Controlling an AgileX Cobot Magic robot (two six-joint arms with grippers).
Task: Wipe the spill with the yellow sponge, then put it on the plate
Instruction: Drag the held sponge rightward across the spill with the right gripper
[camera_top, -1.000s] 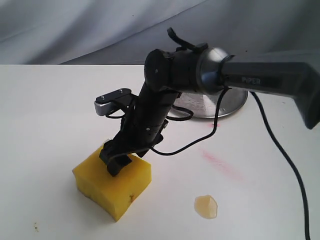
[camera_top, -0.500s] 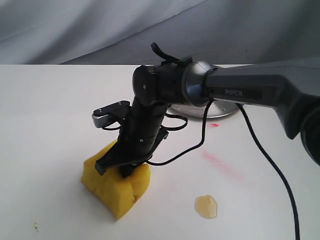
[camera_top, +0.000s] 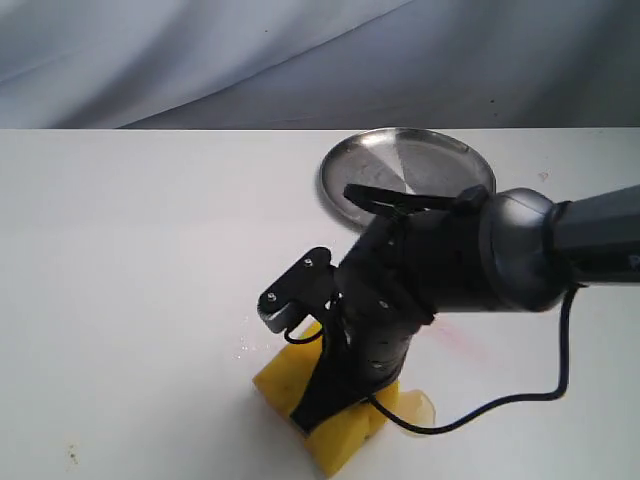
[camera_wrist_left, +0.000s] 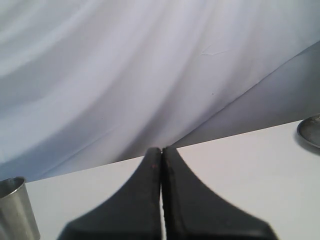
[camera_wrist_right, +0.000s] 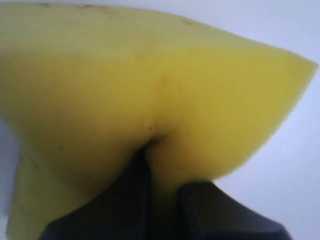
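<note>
The yellow sponge (camera_top: 278, 378) sits low at the table's front with my right gripper (camera_top: 322, 402) shut on it, squeezing a fold of foam. In the right wrist view the sponge (camera_wrist_right: 150, 75) fills the picture and bulges around my right gripper (camera_wrist_right: 161, 167). Most of the pale amber spill (camera_top: 420, 405) shows at the sponge's right edge, touching it. The silvery plate (camera_top: 405, 165) lies at the back right, with nothing on it. The left wrist view has my left gripper (camera_wrist_left: 161, 152) shut on nothing, above the table; it is outside the exterior view.
A pink-red smeared streak (camera_top: 462, 343) runs on the table just right of the arm. The right arm's black cable (camera_top: 500, 405) loops over the table at the front right. A metal cup (camera_wrist_left: 14, 207) stands near the left gripper, and the plate's rim (camera_wrist_left: 310, 131) shows there too.
The right arm has carried the sponge right and toward the front edge, to the spill, which is still mostly uncovered. The plate, earlier partly hidden behind the arm, is in fuller view.
</note>
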